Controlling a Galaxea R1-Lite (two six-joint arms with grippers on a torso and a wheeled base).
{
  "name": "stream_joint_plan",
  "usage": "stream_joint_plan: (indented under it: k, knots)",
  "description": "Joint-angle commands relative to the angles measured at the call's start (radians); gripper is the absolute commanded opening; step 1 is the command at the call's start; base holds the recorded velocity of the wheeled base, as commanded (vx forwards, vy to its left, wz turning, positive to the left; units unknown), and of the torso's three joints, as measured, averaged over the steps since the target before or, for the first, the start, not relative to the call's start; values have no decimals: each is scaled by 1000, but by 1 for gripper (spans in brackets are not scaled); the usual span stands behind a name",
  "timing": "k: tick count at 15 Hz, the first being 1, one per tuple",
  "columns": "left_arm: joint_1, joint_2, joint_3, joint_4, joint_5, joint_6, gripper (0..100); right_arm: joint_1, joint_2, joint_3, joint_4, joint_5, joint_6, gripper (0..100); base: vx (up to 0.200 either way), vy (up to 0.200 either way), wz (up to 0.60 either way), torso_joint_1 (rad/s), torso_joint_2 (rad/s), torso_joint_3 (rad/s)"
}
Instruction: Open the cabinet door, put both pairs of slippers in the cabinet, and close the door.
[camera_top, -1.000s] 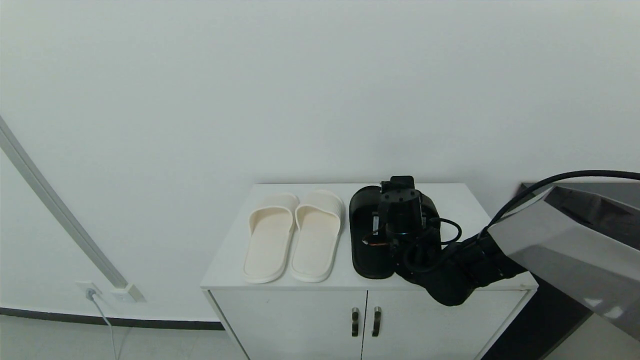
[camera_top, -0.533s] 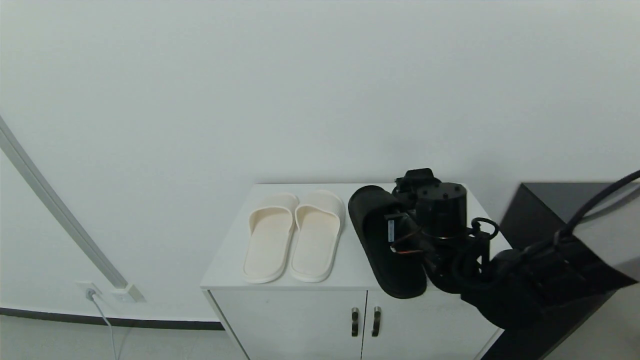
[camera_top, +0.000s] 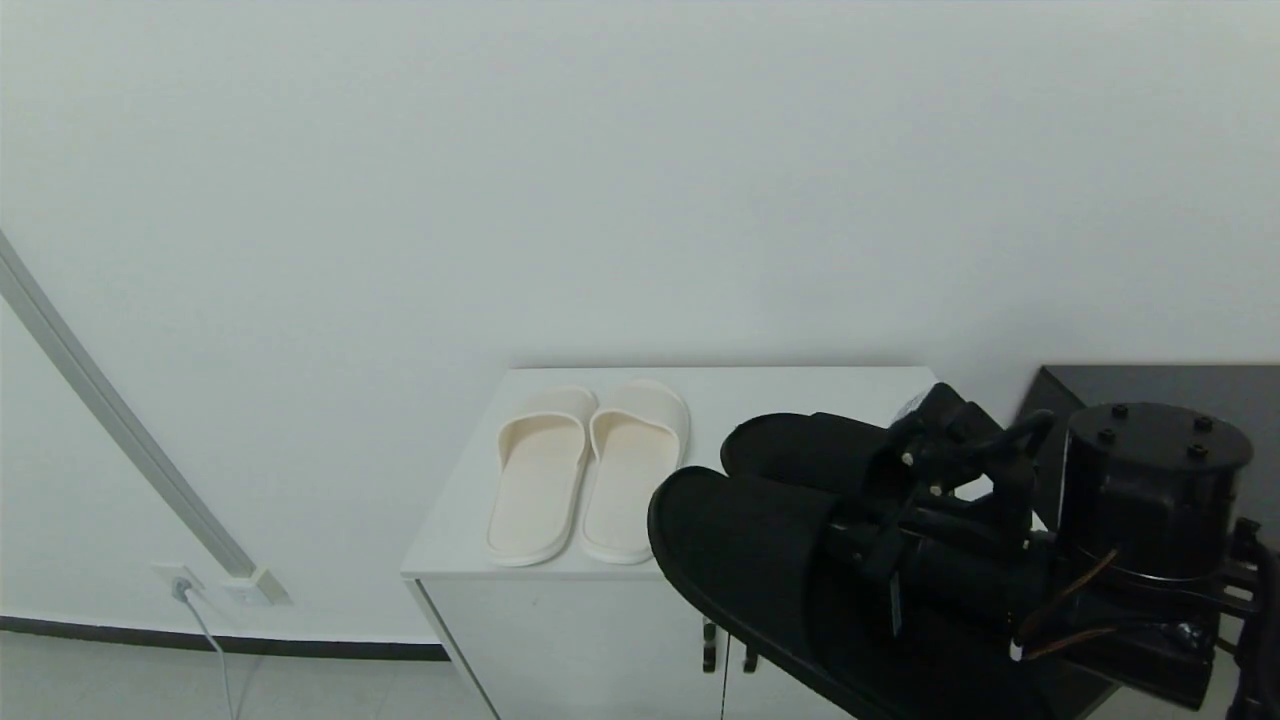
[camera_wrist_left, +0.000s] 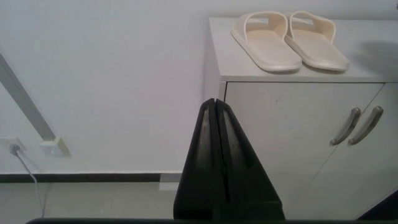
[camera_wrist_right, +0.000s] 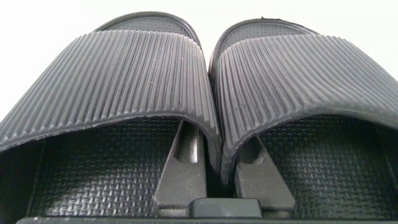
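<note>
The black slippers (camera_top: 750, 530) were pinched in the right claw (camera_wrist_right: 219, 168), the left claw (camera_wrist_left: 216, 124) closed empty; they could be knocked loose against the shut cabinet doors (camera_top: 570, 650).

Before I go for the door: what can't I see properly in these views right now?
1. Door handles: head view, partly covered by the black slippers.
2. Inside of the cabinet: doors shut, head and left wrist views.
3. Right gripper: right wrist view, tips of its jaws tucked under the slipper straps.
4. Cabinet's right half: head view, behind the slippers and gripper.
</note>
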Motion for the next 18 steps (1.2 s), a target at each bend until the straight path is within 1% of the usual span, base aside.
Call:
stream_joint_plan:
  k: [1,3,4,8,15,17,18]
  knots:
    - [0,0,0,0,1,-1,0,3,-39,30,-1,5,-28,0,0,0,0,0,0,0]
    - [0,0,0,0,1,-2,0,-9,-35,31,-4,43,-117,0,0,0,0,0,0,0]
    - [0,0,0,0,1,-2,0,-9,-35,33,-4,71,-134,0,0,0,0,0,0,0]
    - [0,0,0,0,1,-2,0,-8,-39,34,-4,92,-119,0,0,0,0,0,0,0]
    - [0,0,0,0,2,-5,0,-9,-30,51,-4,121,-110,0,-200,0,0,4,2,2]
    - [0,0,0,0,1,-2,0,-11,-25,63,-6,160,-97,0,-200,0,0,-5,-2,9]
    - [0,0,0,0,1,-4,0,-14,-27,63,-6,168,-91,0,0,0,0,0,0,0]
